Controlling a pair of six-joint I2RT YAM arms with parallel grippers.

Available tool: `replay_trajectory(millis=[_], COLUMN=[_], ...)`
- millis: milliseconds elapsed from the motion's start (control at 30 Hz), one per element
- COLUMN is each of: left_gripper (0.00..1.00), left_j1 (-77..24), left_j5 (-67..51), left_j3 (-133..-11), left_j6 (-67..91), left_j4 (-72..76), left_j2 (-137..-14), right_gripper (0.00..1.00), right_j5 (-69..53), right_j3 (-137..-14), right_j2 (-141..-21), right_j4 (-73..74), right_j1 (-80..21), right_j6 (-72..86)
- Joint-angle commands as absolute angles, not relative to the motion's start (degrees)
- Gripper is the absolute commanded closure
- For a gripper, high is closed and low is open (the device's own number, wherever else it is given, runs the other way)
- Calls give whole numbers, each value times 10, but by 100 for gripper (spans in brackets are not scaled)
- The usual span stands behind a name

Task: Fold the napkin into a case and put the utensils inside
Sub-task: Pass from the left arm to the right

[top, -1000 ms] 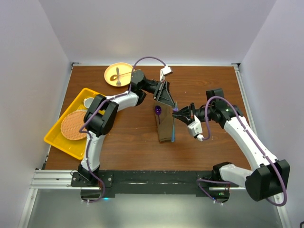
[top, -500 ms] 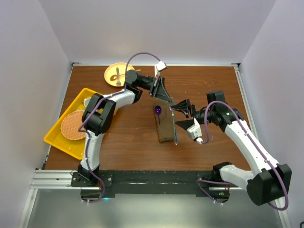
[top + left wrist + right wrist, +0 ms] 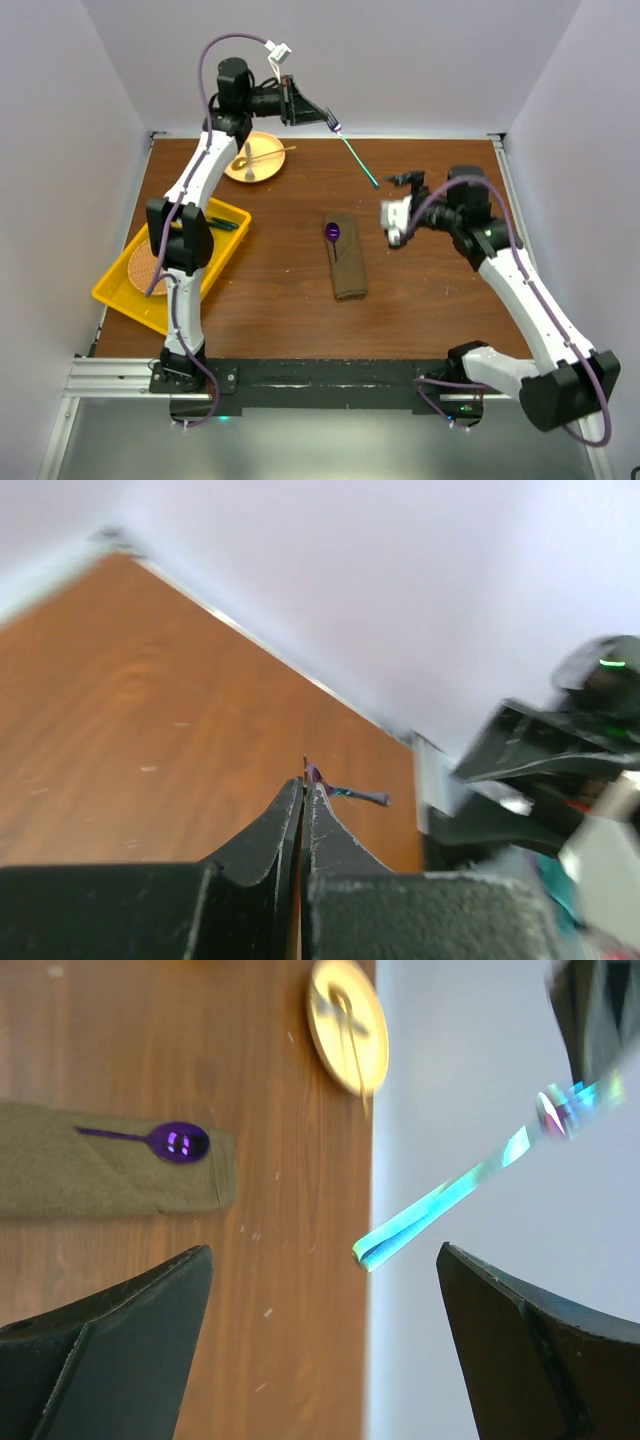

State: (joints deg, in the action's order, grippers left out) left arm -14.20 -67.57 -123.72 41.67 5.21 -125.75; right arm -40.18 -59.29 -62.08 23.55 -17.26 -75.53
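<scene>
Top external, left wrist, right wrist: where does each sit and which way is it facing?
Top external: above and behind the bases, looking down on the table; both arms show.
Left wrist: on the raised left arm, facing right across the table; its shut left gripper pinches the teal utensil.
Right wrist: facing left across the table, over the napkin case, purple spoon and yellow plate; the open right gripper frames it.
Shared: top external and right wrist both show all four items.

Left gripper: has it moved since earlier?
Yes. The left gripper, holding the teal utensil, went from the case toward the back wall, past the yellow plate.
</scene>
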Motion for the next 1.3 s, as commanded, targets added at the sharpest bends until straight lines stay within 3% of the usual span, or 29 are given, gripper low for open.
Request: replay_trajectory(millis=[0, 133, 233, 300, 433, 600, 800, 833, 933, 967, 1067, 1100, 1133, 1167, 1233, 1267], left_gripper=[100, 100, 100, 100, 100, 100, 100, 100, 100, 100, 100, 100, 100, 87, 79, 69], left_j1=[-142, -144, -140, -140, -141, -149, -156, -157, -159, -159, -163, -163, -168, -170, -172, -172], left_j5=[-492, -496, -613, -683, -774, -795, -791, -789, -775, -768, -728, -716, -685, -660, -595, -572], left_j3=[-1297, -1317, -1309, -1291, -1198, -1101, -1099, -1100, -1107, -1120, -1170, -1184, -1195, -1217, -1222, -1216], left_j6=[159, 49, 11, 30, 163, 288, 333, 342, 350, 346, 294, 254, 235, 216, 184, 180], left_j4=[-252, -290, -296, -264, -102, 125, 168, 170, 176, 156, 56, 25, 1, -73, -106, -121], left_j2=[-1226, -1232, -1251, -1253, -1237, -1209, -1216, -1219, -1224, -1227, -1239, -1241, -1244, -1244, -1233, -1227], right_gripper=[2, 2, 2, 2, 14, 20, 22, 25, 47, 60, 81, 100, 100, 100, 100, 100], right_j5=[-245, -299, -398, -450, -567, -617, -609, -606, -607, -606, -606, -606, -605, -604, -603, -599], right_j3=[-707, -762, -814, -862, -950, -965, -959, -958, -963, -964, -960, -958, -953, -947, -929, -912], right_j2=[-687, -738, -799, -837, -979, -1036, -1063, -1067, -1082, -1085, -1085, -1081, -1080, -1076, -1063, -1058], right_j4=[241, 312, 354, 368, 402, 258, 238, 238, 235, 234, 234, 235, 236, 223, 197, 184], right_j1=[-170, -156, -143, -140, -140, -141, -154, -154, -156, -156, -156, -156, -156, -156, -156, -155], right_j6=[-427, -338, -290, -248, -138, 27, 68, 69, 82, 83, 82, 83, 83, 89, 122, 133])
